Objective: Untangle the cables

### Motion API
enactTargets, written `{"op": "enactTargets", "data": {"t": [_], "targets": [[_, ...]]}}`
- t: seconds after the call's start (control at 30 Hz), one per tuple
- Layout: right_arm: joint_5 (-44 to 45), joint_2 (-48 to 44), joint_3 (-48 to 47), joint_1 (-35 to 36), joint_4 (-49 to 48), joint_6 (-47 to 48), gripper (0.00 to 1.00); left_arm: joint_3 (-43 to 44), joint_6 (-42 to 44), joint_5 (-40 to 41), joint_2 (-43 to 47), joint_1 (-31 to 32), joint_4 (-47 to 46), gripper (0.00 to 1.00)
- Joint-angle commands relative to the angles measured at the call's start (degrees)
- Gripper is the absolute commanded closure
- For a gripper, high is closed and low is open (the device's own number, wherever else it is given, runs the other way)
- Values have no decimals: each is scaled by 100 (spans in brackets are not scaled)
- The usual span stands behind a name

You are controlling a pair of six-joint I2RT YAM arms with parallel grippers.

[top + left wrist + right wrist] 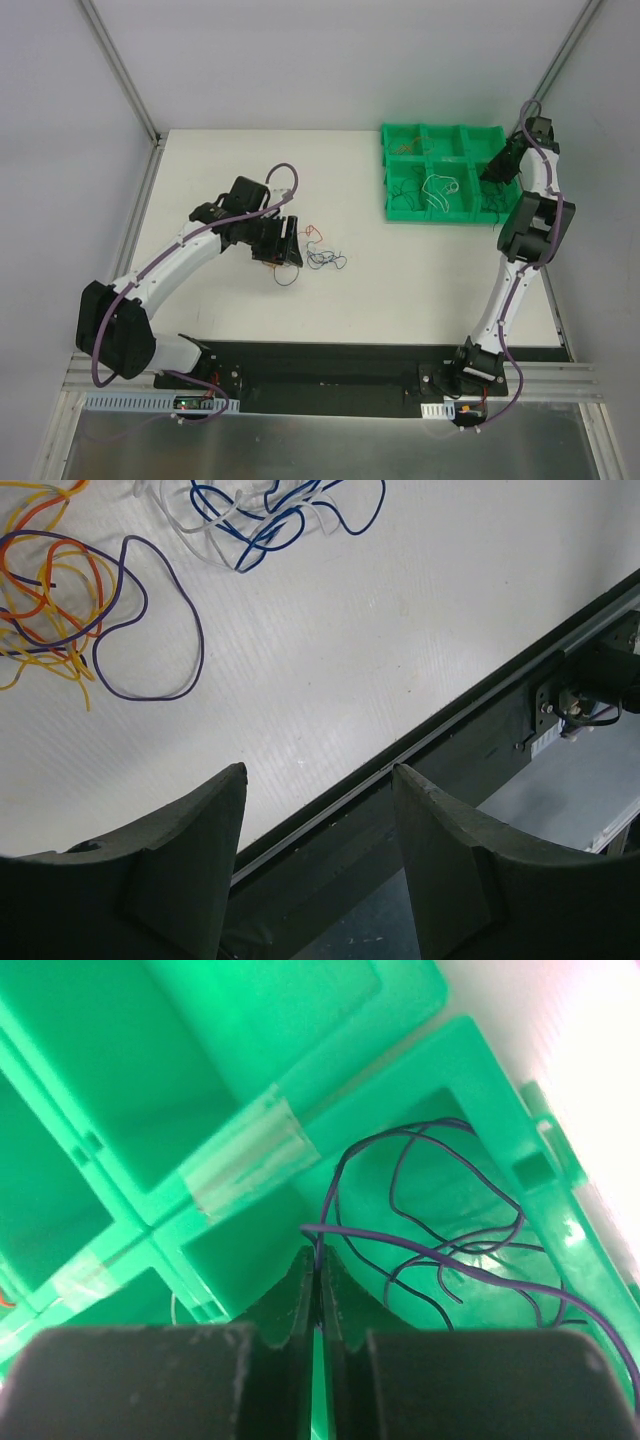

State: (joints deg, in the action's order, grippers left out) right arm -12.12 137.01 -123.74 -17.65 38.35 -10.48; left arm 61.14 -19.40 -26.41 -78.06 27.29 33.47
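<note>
Pinching a thin purple wire (329,1195) between its closed fingers, the right tool (318,1260) hangs over a corner compartment at the right end of the green tray (480,1060). The rest of that wire lies in loose loops on the compartment floor. The left tool (318,780) hovers with its fingers apart and nothing between them, above the worktop (400,660) near the remaining cables (322,255): an orange, red and purple bunch (60,590) and, close beside it, blue and white strands (270,520). The main risk on the right seems to be the wire's springiness. If the fingers part too high, the curly end may flick over the wall into the next compartment, and if the tool rises while clamped it would drag the settled loops back out. On the left, the purple loop runs through the orange strands, so a grab into the bunch could catch two colours at once and pull the knot tighter, or tow the whole bunch across the worktop. Such fine wire lying flat may also simply slip the closing fingers.
</note>
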Motion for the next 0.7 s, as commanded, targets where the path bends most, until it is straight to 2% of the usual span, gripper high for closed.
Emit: {"op": "enactTargets", "data": {"t": [0.0,0.13,0.33,0.53,0.67], "targets": [[-133,18,-493,86,-55,-173,92,-50,24,5,344,-31,124,41],[-106,-147,-713,191,532,-270,68,-147,-46,39,406,-31,107,41],[236,-1464,-55,192,1271,-95,46,-235,-47,66,380,-22,-113,41],[430,-2598,990,113,1492,151,37,11,243,49,151,-31,-148,41],[553,-3074,2045,25,1316,310,37,134,410,-48,28,-31,-148,40]]}}
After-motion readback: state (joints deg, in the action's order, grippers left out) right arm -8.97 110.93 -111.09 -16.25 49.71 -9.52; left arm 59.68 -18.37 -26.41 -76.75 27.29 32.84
